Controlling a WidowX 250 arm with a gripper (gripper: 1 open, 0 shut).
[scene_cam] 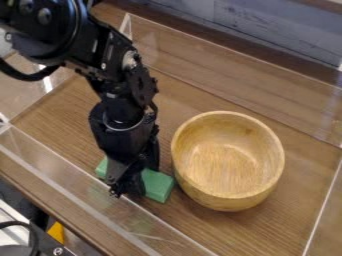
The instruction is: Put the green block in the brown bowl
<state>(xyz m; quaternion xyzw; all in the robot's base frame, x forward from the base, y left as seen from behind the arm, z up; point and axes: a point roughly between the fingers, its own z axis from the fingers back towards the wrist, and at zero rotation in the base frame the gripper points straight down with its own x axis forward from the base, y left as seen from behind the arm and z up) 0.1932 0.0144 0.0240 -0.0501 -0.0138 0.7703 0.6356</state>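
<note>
The green block (156, 186) lies flat on the wooden table just left of the brown bowl (277, 150), with green showing on both sides of my fingers. My black gripper (123, 184) points straight down onto the block's middle, its fingers closed against the block's sides. The bowl is a round, light wooden one with nothing in its hollow. Its left rim stands close to the block's right end. The middle of the block is hidden under my gripper.
A clear plastic wall (60, 215) runs along the table's front edge, close to the block and gripper. More clear panels stand at the back and right. Bare wooden table (254, 95) stretches behind the bowl.
</note>
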